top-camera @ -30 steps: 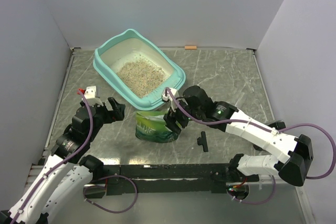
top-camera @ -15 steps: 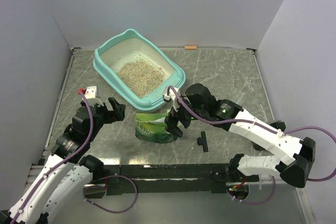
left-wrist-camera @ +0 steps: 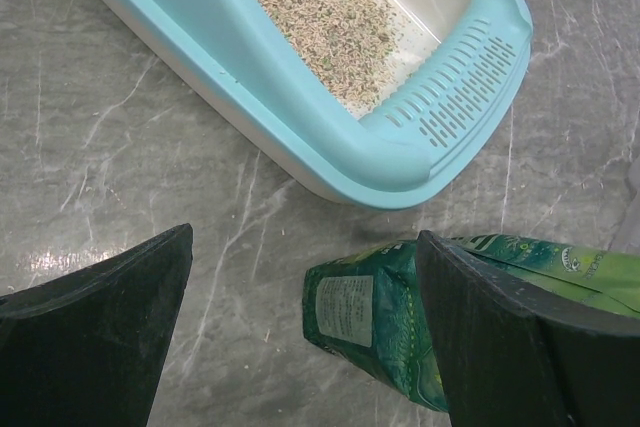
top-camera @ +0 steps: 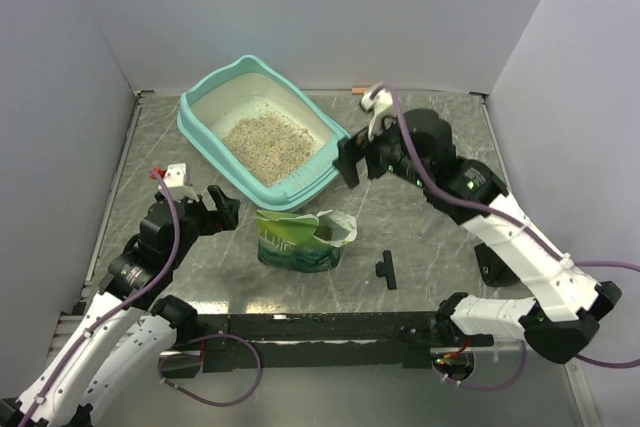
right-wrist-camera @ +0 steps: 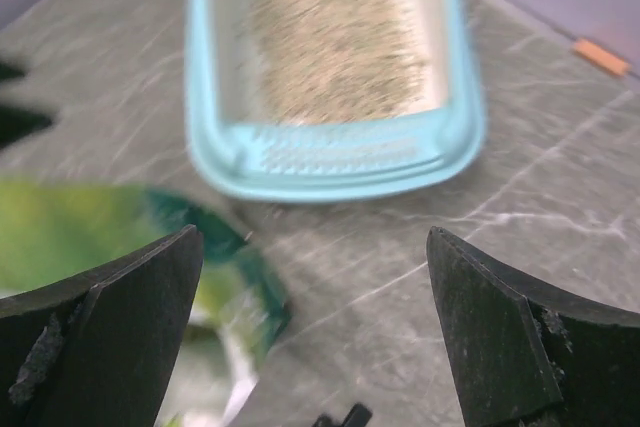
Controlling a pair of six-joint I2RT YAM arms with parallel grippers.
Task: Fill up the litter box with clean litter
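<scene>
Jaws wide — litter box [left-wrist-camera: 250, 57] ahead

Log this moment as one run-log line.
left pincer: open, empty, near pouch | right pincer: open, empty, by litter box | clean litter: pile inside litter box | pouch: on table, unheld

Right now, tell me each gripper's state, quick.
Left gripper: open, holding nothing.
Right gripper: open, holding nothing.
</scene>
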